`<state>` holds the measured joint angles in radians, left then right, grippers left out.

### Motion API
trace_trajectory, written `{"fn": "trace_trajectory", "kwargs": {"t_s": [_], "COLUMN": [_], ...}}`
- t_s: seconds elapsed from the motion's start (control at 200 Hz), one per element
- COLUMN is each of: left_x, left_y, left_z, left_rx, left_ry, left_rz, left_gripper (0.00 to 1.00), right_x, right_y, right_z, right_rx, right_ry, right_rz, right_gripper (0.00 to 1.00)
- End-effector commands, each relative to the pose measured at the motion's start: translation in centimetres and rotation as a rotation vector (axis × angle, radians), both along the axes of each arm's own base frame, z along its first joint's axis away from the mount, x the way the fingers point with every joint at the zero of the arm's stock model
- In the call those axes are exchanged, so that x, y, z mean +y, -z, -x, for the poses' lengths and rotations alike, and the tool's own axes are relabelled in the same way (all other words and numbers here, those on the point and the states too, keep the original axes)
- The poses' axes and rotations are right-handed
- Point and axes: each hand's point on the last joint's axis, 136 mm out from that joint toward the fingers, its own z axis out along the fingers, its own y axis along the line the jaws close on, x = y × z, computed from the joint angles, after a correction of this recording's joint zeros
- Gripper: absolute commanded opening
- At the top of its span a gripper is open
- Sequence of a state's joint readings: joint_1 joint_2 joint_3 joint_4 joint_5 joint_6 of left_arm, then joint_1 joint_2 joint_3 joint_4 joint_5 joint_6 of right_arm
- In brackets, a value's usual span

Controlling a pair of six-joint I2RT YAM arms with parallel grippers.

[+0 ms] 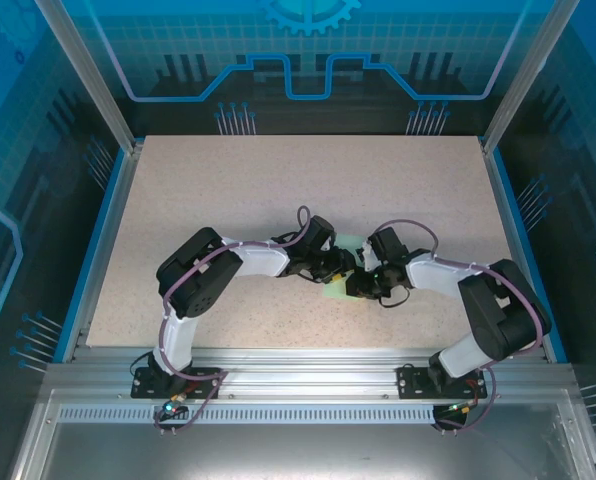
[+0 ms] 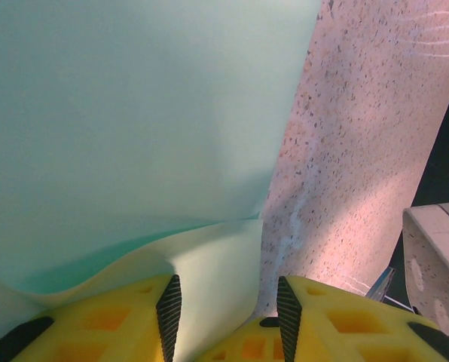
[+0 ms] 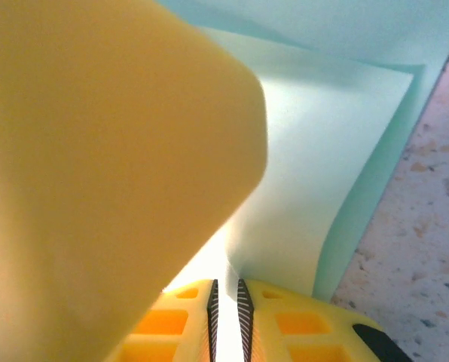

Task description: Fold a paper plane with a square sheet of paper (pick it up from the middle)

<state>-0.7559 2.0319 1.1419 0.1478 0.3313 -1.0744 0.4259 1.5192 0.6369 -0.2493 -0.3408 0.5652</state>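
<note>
Sheet of paper (image 1: 338, 291) is lying near the middle of the table (image 1: 278, 190), where left gripper (image 1: 344, 262) and right gripper (image 1: 360, 284) are meeting tip to tip.

Right: jaws are being held almost together, with only a sliver showing between the ribbed pads (image 3: 244, 309). A raised fold of the sheet is visible in that sliver.

Left: jaws are being held partly apart, with a clear gap between the black pads (image 2: 169, 313). A paler folded flap of the sheet is lying in that gap, close to one pad. It isn't being squeezed.

Right wrist view is being half blocked by a blurred yellow shape (image 3: 104, 166) close to the lens.

Sheet is already partly folded, with layers overlapping.
</note>
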Motion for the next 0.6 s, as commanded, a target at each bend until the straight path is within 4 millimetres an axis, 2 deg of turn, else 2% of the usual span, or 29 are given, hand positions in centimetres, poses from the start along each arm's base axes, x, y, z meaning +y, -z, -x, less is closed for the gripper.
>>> {"fn": "trace_trajectory", "kwargs": {"t_s": [0.0,0.45,0.595], "left_x": [1.9,2.0,1.8], "left_y": [3.5,3.6,3.4], "left_z": [1.0,1.0,0.9], "left_rx": [0.063,0.069,0.065], "left_ry": [-0.02,-0.018,-0.012], "left_rz": [-0.126,-0.133,-0.129], "left_gripper": [0.43,0.42,0.42], "right_x": [-2.5,-4.5,-4.6], "right_y": [1.8,2.5,1.9], "right_z": [3.1,5.6,5.7], "right_rx": [0.111,0.198,0.192], "right_ry": [0.015,0.115,0.123], "right_rz": [0.085,0.086,0.068], "right_gripper": [0.19,0.19,0.19]}}
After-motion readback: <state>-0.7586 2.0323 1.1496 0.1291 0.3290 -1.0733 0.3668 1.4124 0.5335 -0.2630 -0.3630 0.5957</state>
